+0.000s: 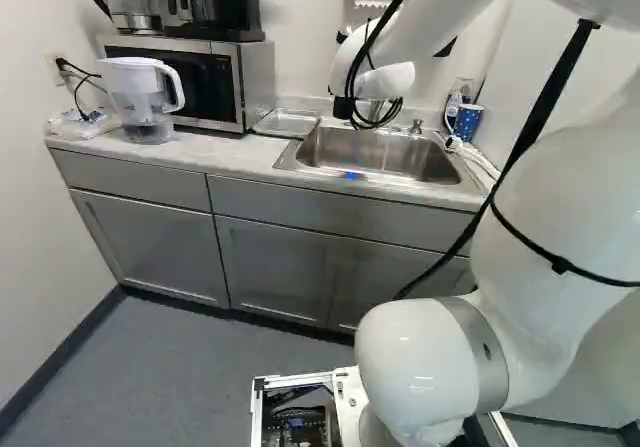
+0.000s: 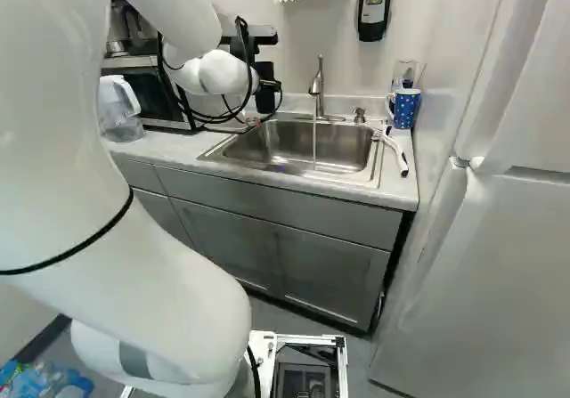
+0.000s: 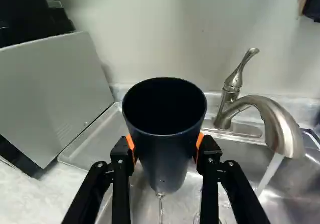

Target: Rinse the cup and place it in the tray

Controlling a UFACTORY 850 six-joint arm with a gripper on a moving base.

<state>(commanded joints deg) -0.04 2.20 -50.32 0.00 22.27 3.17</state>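
A pale counter point(image 1: 225, 157) runs above gray cabinets point(image 1: 150, 242) against a light wall, with gray floor point(image 1: 180, 367) at the lower left of the left base view. At upper left in that view stand the microwave point(image 1: 256, 77), the coffee maker point(image 1: 240, 12) on its top and the jug point(image 1: 135, 87) beside it. The tray point(image 1: 287, 122) lies on the counter between microwave and sink point(image 1: 375, 175). At upper right of the right base view, the blue mug point(image 2: 406, 106) stands at the sink's far corner. My pincer point(image 2: 265, 91), at upper left of center there, is closed on the dark cup point(image 3: 165, 159); the orange pads point(image 3: 131, 143) contact its wall from two opposite sides. In the wrist view, the cup is held above the sink near the tray, mouth facing my camera. A thin trickle leaves its base. Beside it, the faucet point(image 3: 282, 129) is running; its stream point(image 3: 270, 173) enters the sink.
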